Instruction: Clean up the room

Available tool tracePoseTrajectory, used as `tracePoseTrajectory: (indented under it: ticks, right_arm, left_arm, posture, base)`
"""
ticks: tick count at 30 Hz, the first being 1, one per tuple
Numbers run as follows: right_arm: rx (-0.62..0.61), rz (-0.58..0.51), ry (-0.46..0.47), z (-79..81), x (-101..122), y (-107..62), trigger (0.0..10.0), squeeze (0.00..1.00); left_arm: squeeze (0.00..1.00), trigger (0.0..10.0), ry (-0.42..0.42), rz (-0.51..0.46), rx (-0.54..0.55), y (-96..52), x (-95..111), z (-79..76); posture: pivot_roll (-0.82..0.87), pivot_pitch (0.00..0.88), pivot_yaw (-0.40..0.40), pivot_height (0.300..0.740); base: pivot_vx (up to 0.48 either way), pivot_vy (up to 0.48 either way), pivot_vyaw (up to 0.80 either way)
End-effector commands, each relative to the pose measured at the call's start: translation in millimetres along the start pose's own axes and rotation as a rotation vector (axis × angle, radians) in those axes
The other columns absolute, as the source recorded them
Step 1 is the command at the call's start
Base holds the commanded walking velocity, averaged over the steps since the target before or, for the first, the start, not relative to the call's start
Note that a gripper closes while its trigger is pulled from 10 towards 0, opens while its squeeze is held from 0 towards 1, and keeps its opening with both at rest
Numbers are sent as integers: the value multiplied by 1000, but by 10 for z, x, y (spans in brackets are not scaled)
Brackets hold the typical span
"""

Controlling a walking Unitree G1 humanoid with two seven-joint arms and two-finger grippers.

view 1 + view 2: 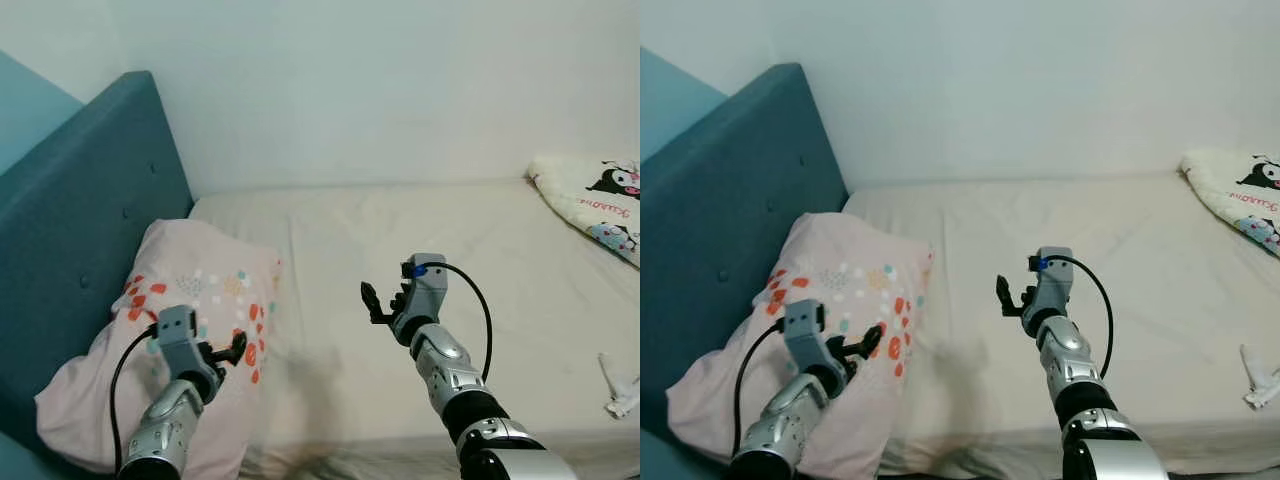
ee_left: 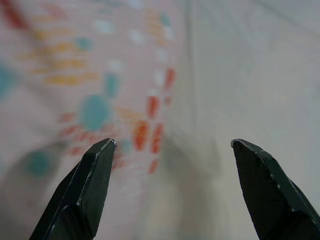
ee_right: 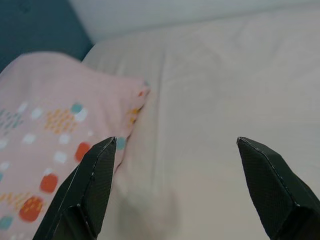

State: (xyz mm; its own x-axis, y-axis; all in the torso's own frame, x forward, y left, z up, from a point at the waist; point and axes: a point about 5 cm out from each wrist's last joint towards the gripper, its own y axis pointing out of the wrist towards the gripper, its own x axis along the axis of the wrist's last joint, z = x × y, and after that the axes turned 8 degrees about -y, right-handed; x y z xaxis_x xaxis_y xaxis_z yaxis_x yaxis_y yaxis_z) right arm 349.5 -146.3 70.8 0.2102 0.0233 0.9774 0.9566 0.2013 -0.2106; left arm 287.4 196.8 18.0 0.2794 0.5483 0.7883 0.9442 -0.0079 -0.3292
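Nearest the head camera, the left gripper (image 1: pixel 232 352) hung over the near part of the pink pillow (image 1: pixel 200 285), its fingers spread and holding nothing; the pillow lay partly beneath them and ran away toward the blue headboard (image 1: pixel 80 200), its long axis slanting from the near bed edge up to that headboard. Across the cream bed (image 1: pixel 400 240), the right gripper (image 1: pixel 378 302) hovered above bare sheet, also released, with the pillow's spotted edge off to the side of its left finger and apart from it. From the left wrist view, the pillow (image 2: pixel 75 85) lay straight beyond the left finger (image 2: pixel 82 195), while sheet lay beyond the other, so its edge ran between the two tips. From the right wrist view, the pillow (image 3: pixel 45 130) sat past the finger (image 3: pixel 87 195) on that side, its corner reaching toward the gap, with the bed (image 3: pixel 225 85) ahead. Judging by this, the left arm was clearly the nearer one for straightening the pillow.
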Motion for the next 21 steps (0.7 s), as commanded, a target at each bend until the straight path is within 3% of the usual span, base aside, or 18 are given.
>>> tracePoseTrajectory:
  ticks: [1,5,7,8,11,12,13,17,21]
  right_arm:
    - [13,27,4,33,-48,0,10000,0]
    - [17,29,4,41,-47,2,10000,0]
    - [25,29,4,57,-38,10,10000,0]
    - [29,29,4,64,-34,13,10000,0]
    - [32,28,5,69,-30,16,10000,0]
    - [35,27,7,74,-25,19,10000,0]
    - [35,27,7,74,-25,19,10000,0]
    - [35,27,10,68,-31,14,10000,0]
    - [33,29,10,60,-37,9,10000,0]
  left_arm:
    - [0,10000,-24,0,36,-26,5,95]
    - [0,10000,-50,-5,42,-41,1,130]
    - [0,10000,-118,-24,-7,-71,4,134]
    - [0,10000,-190,-26,-47,-92,1,137]
    - [0,10000,-246,-26,-98,-118,-2,140]
    - [0,10000,-308,-20,-175,-163,-3,143]
    - [0,10000,-308,-20,-175,-163,-3,143]
    - [0,10000,-307,4,-340,-293,29,131]
    - [0,10000,-292,-5,-317,-338,74,228]
  posture:
    - [-177,0,15,680]
    - [-176,0,14,670]
    - [-172,0,11,660]
    - [-172,0,11,655]
    - [-172,0,12,650]
    - [-173,0,13,640]
    - [-173,0,13,640]
    - [-173,0,14,620]
    - [-167,0,17,605]
  base:
    - [0,0,0]
    - [0,0,0]
    - [0,0,0]
    - [0,0,0]
    - [0,0,0]
    - [0,0,0]
    - [0,0,0]
    - [0,0,0]
    - [0,0,0]
